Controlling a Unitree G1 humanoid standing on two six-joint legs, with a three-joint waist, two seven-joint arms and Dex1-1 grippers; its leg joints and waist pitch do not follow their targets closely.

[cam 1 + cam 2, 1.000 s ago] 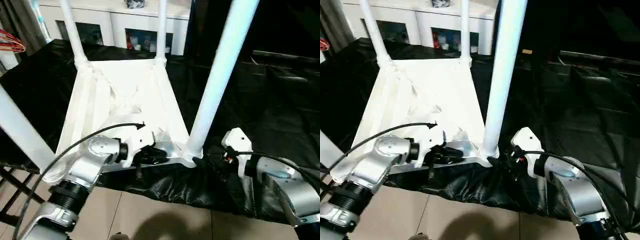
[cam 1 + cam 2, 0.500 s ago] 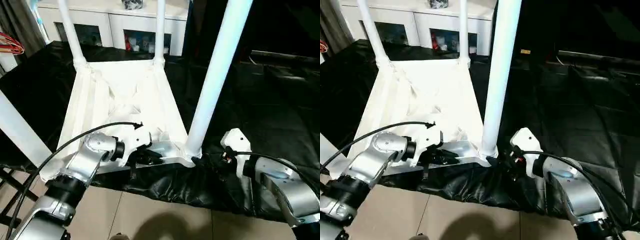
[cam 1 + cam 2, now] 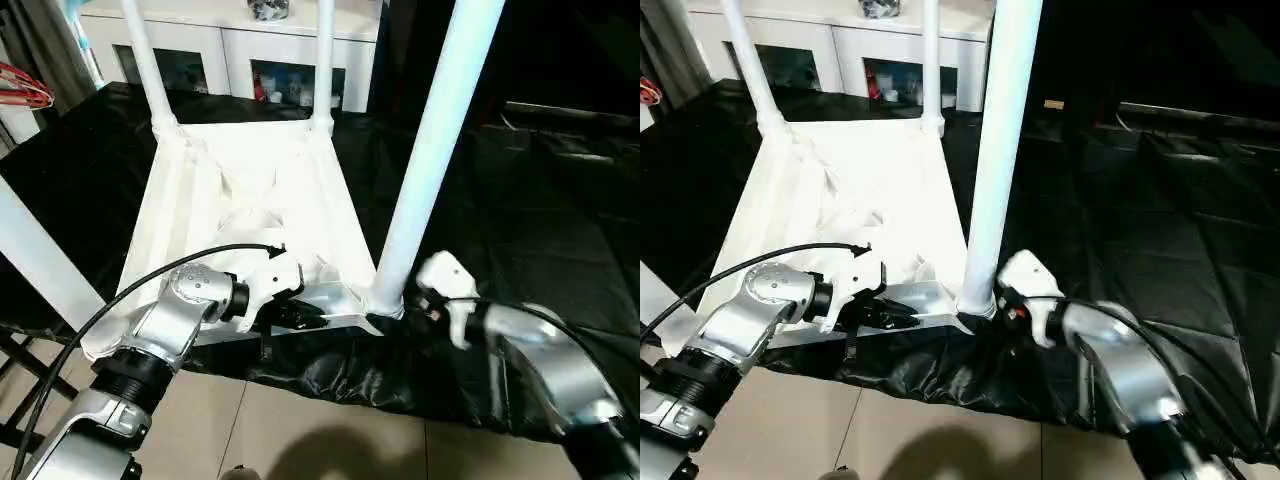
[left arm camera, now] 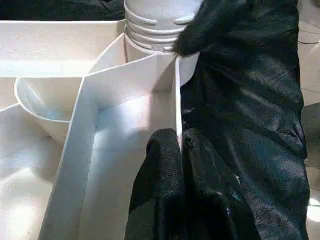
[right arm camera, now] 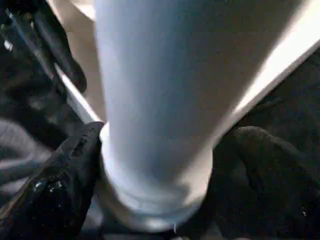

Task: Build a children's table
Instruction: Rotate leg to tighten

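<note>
The table top (image 3: 250, 200) lies upside down on a black cloth (image 3: 540, 210), ribbed underside up, with all four legs standing in their corner sockets: two far legs at about 11 and 12 o'clock (image 3: 322, 60), one near leg at 9 o'clock (image 3: 40, 260), and the near-right leg (image 3: 425, 150) rising from 5 o'clock of the top. A white cabinet (image 3: 230, 40) stands beyond, at 12 o'clock.

My left gripper (image 3: 300, 315) sits on the near edge of the top at 6 o'clock. In the left wrist view its fingers (image 4: 165, 165) are pressed together on the thin upright wall of the top – a firm pinch that steadies the piece.

What has changed: half a second ago my right gripper hung a little apart from the near-right leg, toward 4 o'clock. It has now moved in to the leg's foot, just above the socket (image 3: 975, 300). In the right wrist view its two fingers (image 5: 60, 170) stand apart, one on either side of the leg's base; the one at picture left touches the leg, the other looks close to it.

Reading for the task – the table appears almost built. I judge the right gripper is about to grip this last leg to press or twist it fully home while the left keeps the top from sliding. The risk is a leg seated crooked, or the top shifting on the slick cloth.
</note>
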